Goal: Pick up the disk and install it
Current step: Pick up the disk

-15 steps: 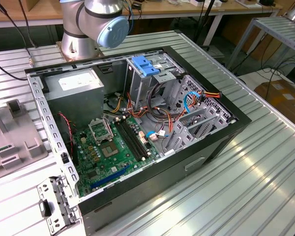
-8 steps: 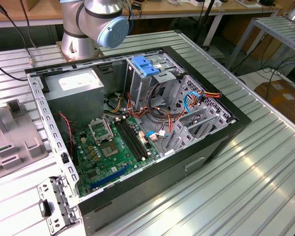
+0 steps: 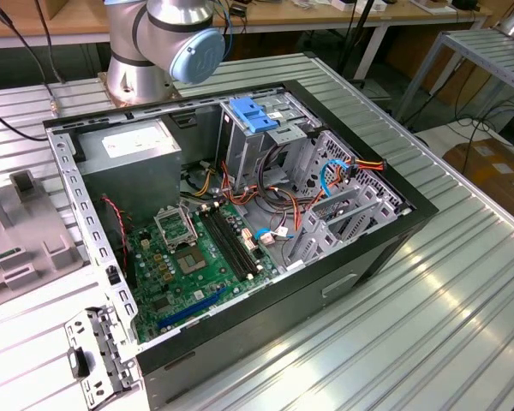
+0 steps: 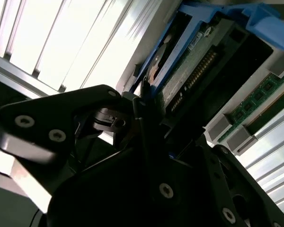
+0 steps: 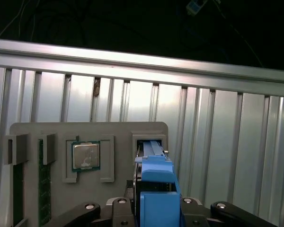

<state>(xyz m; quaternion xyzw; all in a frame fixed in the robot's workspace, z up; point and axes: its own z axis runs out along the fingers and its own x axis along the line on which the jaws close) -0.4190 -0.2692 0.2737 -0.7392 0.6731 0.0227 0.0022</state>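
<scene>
The disk (image 5: 155, 182), a drive in a bright blue carrier, stands on edge in a slot of a grey holder plate (image 5: 113, 130). My gripper (image 5: 156, 210) reaches around it, with a black finger pressed against each side of the carrier. The second wrist view shows the disk (image 4: 194, 52) from close by, with its green circuit board and connector row facing the camera. My gripper (image 4: 144, 101) clamps its edge there.
On the holder plate lie a processor chip (image 5: 86, 156) and memory sticks (image 5: 45, 189). The plate rests on a ribbed aluminium table (image 5: 217, 142). In the exterior view an open computer case (image 3: 385, 244) lies on the table, with a light-blue latch (image 3: 253, 113) and a grey power supply (image 3: 128, 154) inside.
</scene>
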